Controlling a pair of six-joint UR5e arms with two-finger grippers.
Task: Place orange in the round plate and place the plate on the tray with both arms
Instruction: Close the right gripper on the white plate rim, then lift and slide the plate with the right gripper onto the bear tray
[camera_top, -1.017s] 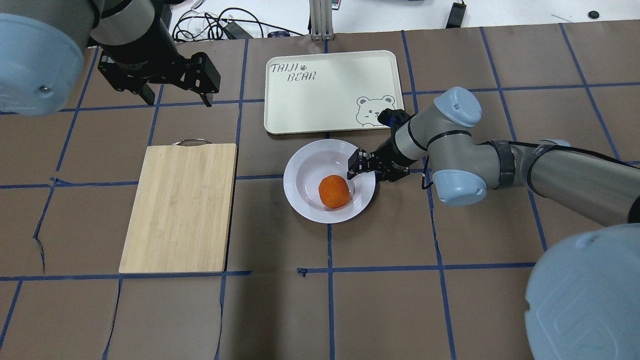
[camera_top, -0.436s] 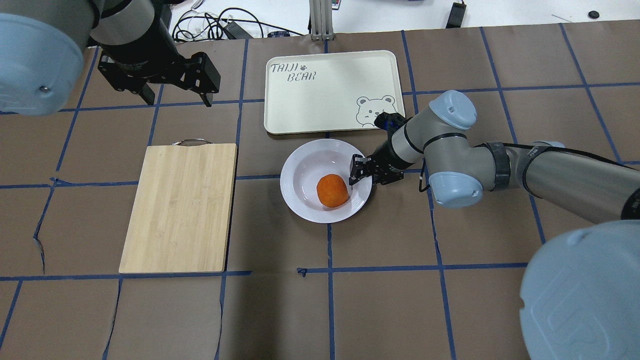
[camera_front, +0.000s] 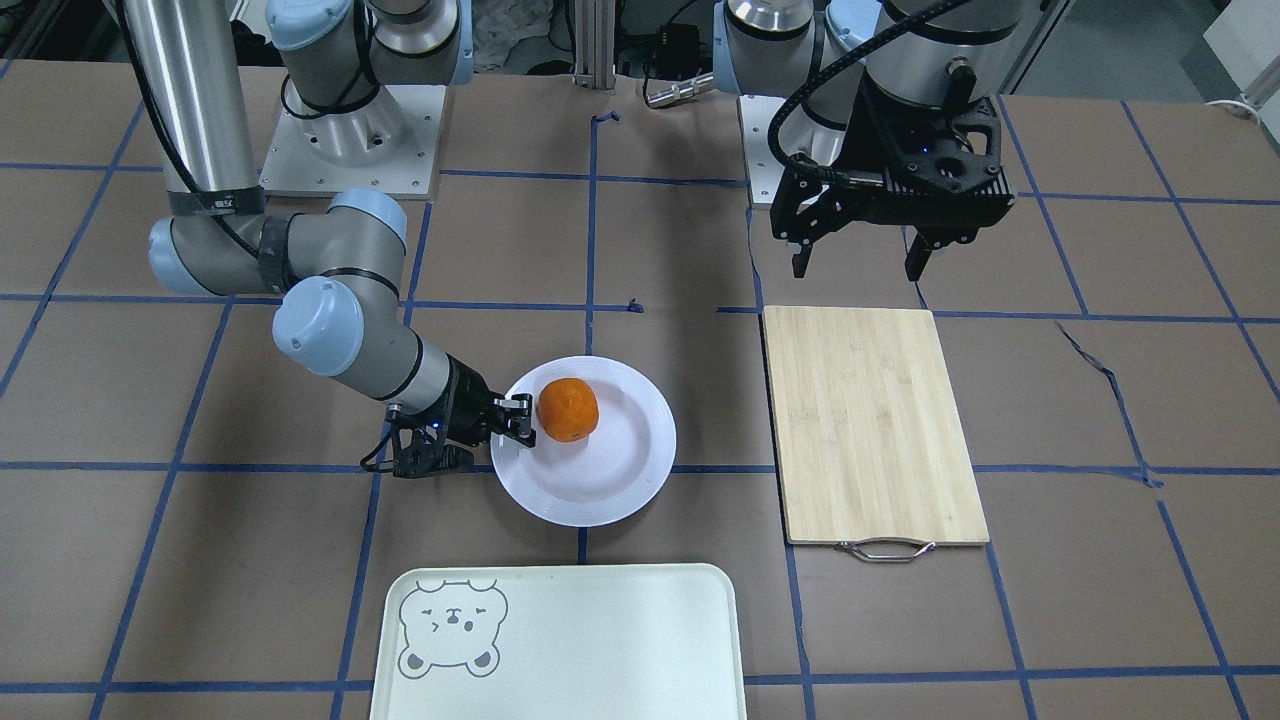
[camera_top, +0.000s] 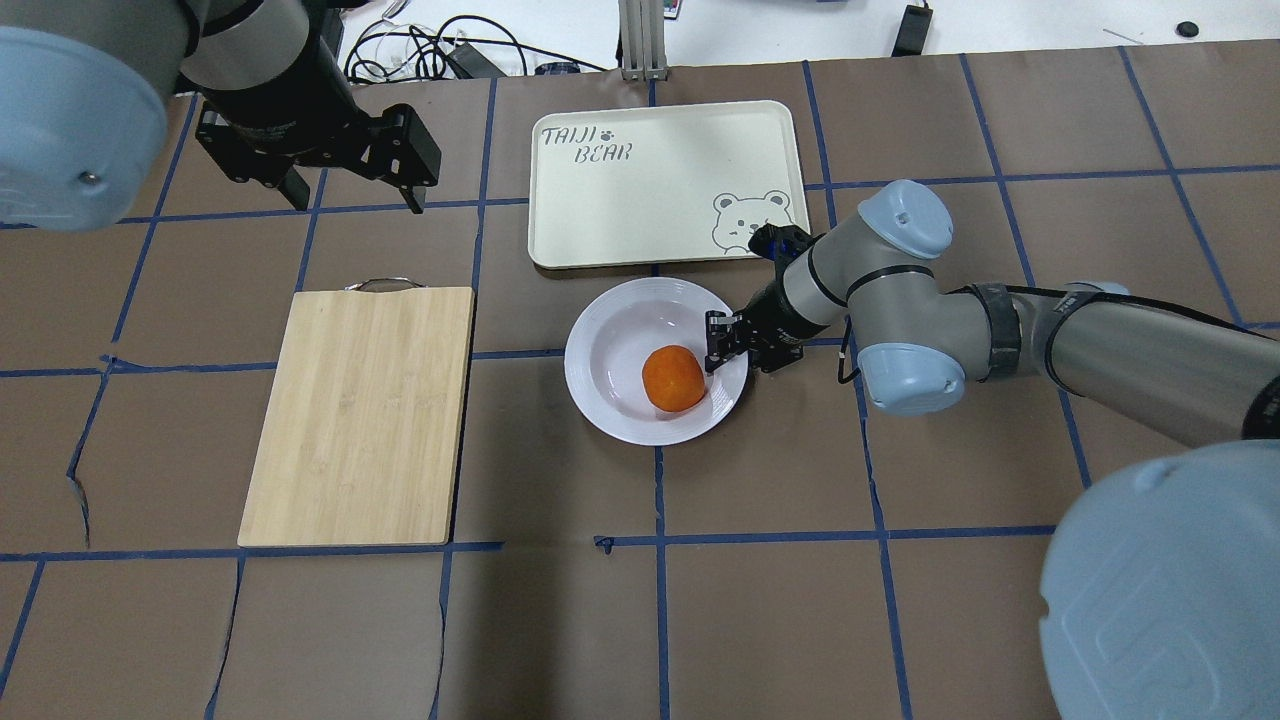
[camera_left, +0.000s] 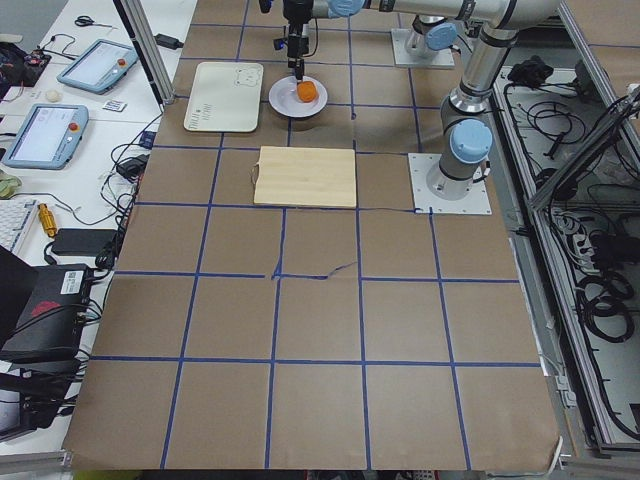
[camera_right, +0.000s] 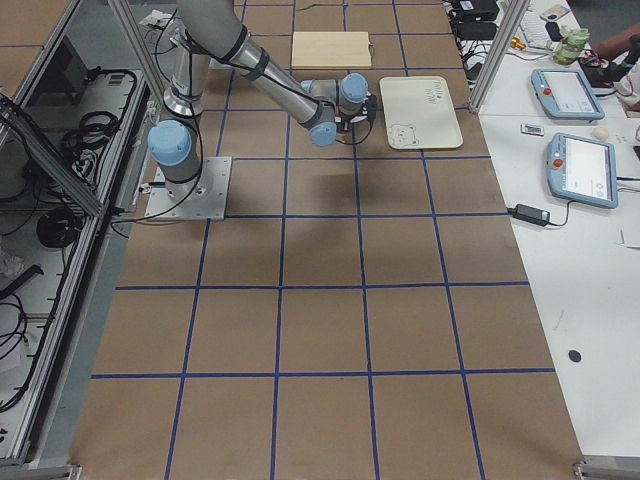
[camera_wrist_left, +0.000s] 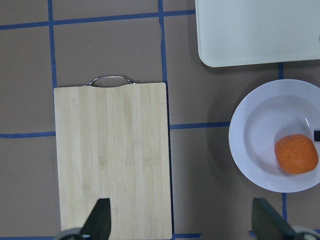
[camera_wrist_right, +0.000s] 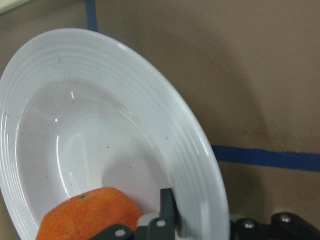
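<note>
Surface: A brown paper-covered table (camera_top: 900, 620), gridded with blue tape, fills the overhead view.
Room: White workbenches (camera_right: 590, 250) carrying blue-edged tablets (camera_right: 580, 170) line the right of the right-side view. Black cables (camera_left: 590, 200) crowd the right edge of the left-side view.
Cut off: The pale cream-green rectangular tray (camera_front: 600, 640) runs off the bottom of the front-facing view. The glossy white round plate (camera_wrist_left: 239, 142) is clipped by the right edge of the left wrist view.
Hidden: In the right wrist view one finger (camera_wrist_right: 167, 202) of the black right gripper (camera_top: 718, 342) shows inside the rim, the other outside it, partly hidden by the plate.
Hard to read: Both side views show the plate too small to judge any grip.
Board: A bamboo cutting board (camera_top: 360, 420) with a metal handle lies flat at left of centre overhead, well apart from the plate.
Tray: Top centre overhead, bear face at its lower right corner, near the plate but not touching.
Plate: On the table at centre overhead, just below the tray.
Left gripper (camera_top: 353, 195): Upper left overhead, fingers spread wide, holding nothing.
Right gripper: Pinching the plate's right rim.
Orange (camera_top: 674, 379): The small bright fruit sits in the plate's sunken centre, just beside the inner finger.
</note>
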